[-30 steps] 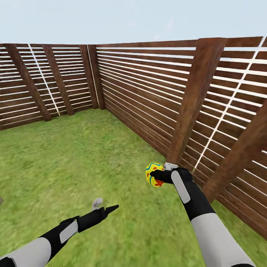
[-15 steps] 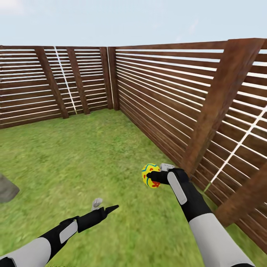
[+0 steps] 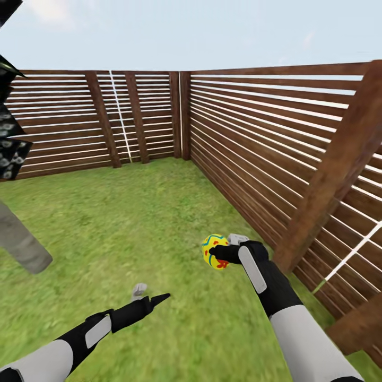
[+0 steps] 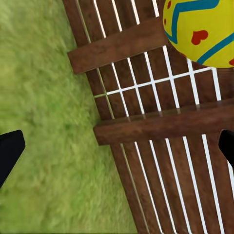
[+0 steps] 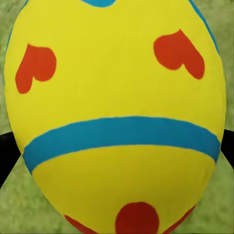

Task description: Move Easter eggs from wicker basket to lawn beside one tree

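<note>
My right gripper (image 3: 216,253) pinches an Easter egg (image 3: 213,251) at 1 o'clock; left gripper (image 3: 151,297) spread, empty; tree trunk (image 3: 20,243) at 9.

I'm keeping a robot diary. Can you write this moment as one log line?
right gripper: shut on egg | left gripper: open, empty | tree trunk: front-left on grass

egg (image 5: 117,122): smooth, matt paint | fence (image 3: 254,143): brown wood slats (grainy) | lawn (image 3: 132,223): rough, patchy grass
</note>
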You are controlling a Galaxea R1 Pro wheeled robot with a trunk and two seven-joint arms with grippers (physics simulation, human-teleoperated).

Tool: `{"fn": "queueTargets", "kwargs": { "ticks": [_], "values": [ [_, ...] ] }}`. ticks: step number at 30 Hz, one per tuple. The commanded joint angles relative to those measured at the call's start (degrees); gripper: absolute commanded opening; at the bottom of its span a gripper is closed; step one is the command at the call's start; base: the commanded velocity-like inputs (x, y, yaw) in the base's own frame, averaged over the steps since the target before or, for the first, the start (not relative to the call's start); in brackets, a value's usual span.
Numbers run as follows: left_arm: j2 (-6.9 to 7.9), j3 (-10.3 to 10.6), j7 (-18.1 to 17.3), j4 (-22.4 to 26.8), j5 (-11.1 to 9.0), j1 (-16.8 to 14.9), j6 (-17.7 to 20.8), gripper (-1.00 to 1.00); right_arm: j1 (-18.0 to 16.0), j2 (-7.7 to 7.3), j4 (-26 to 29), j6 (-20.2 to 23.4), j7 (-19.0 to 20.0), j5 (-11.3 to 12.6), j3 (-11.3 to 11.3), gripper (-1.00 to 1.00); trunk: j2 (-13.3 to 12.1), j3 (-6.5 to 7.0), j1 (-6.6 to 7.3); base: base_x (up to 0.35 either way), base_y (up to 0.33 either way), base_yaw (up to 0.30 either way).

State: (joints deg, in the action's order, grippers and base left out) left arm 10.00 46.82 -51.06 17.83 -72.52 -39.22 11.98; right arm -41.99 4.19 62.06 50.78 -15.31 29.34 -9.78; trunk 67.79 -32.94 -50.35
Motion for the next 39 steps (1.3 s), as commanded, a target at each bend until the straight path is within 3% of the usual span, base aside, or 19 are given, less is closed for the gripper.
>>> {"fn": "queueTargets", "kwargs": {
  "ticks": [1,37,38,39],
  "values": [
    [0.02,0.29,-0.11,0.01,-0.60,-0.06,0.59,1.00,-0.03,-0.03,0.07,0.11,-0.59,0.63,-0.06,-1.00,0.03,0.01,-0.02,0.236,-0.207,0.254],
    [-0.01,0.29,-0.09,0.01,-0.60,-0.06,0.59,1.00,-0.02,0.03,0.09,0.11,-0.65,0.63,-0.19,-1.00,0.03,2.07,-0.02,0.262,-0.218,0.254],
    [-0.04,0.29,-0.09,0.01,-0.60,-0.06,0.59,1.00,0.00,0.03,0.08,0.11,-0.65,0.63,-0.41,-1.00,0.03,2.13,-0.02,0.292,-0.200,0.254],
    [-0.06,0.29,-0.09,0.01,-0.60,-0.06,0.59,1.00,-0.01,0.03,0.12,0.07,-0.66,0.60,-2.16,-1.00,0.03,2.18,-0.02,0.292,-0.200,0.256]
  ]
}}
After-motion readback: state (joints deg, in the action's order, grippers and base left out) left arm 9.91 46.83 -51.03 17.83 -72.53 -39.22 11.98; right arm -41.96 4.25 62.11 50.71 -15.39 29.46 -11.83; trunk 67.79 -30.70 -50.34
